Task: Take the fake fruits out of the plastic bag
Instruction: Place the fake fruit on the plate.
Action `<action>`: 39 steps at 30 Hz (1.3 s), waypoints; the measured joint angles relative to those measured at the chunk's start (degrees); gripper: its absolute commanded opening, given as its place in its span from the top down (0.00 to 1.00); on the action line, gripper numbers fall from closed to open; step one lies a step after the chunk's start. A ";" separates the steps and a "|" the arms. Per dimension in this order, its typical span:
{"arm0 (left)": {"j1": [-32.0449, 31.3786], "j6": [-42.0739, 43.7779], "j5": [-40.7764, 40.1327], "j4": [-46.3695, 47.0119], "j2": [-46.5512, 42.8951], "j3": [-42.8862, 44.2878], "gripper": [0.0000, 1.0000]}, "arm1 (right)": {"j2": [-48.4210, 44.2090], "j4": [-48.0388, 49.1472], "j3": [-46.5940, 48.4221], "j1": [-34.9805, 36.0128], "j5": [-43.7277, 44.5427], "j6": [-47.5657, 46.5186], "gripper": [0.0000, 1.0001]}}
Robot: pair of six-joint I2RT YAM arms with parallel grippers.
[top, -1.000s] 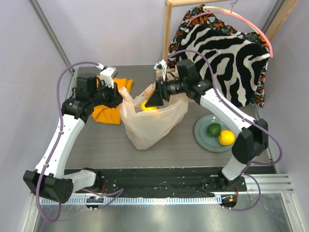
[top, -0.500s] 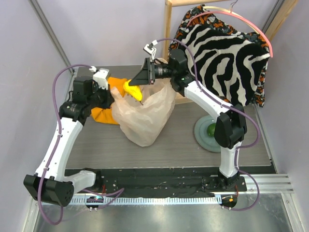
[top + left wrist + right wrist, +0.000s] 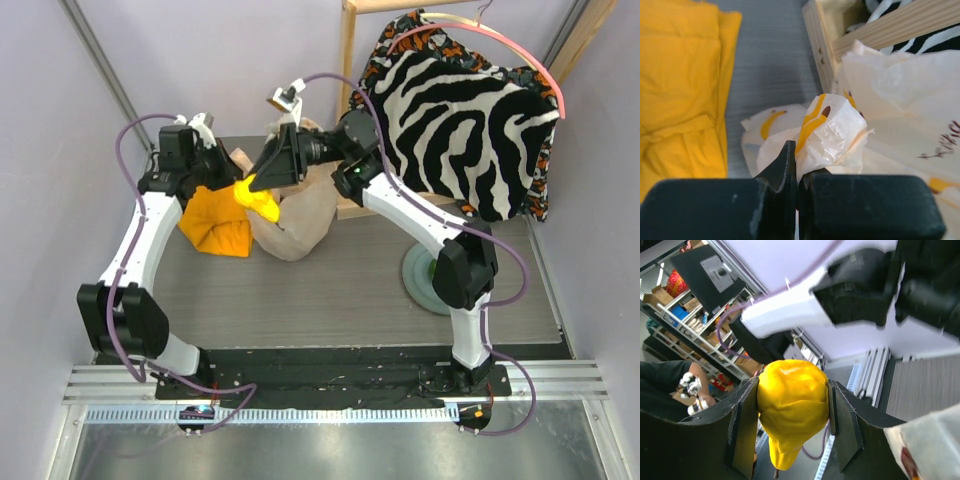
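Note:
The plastic bag [image 3: 300, 215] lies crumpled at the back middle of the table, beige-white with orange marks. My left gripper [image 3: 215, 168] is shut on a bunched fold of the bag [image 3: 832, 127], as the left wrist view [image 3: 796, 165] shows. My right gripper [image 3: 262, 185] is shut on the yellow pear [image 3: 255, 197] and holds it in the air, out of the bag, just left of it and above the orange cloth's edge. In the right wrist view the pear [image 3: 790, 405] sits squeezed between both pads, stem end down. A green fruit partly shows on the plate.
A folded orange cloth [image 3: 215, 225] lies left of the bag, under the left gripper. A grey-green plate [image 3: 415, 275] at the right is mostly hidden by the right arm. A zebra-patterned garment [image 3: 470, 110] hangs on a wooden frame [image 3: 347, 60] at the back right.
My right gripper has lifted the pear out of the bag and swung left and back. My left gripper moved back with the bag, which has collapsed. The right arm now covers much of the plate.

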 measured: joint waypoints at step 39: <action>-2.49 7.74 11.37 -4.15 -12.39 0.46 1.00 | -10.16 -57.40 -15.37 -13.51 25.59 -55.95 0.86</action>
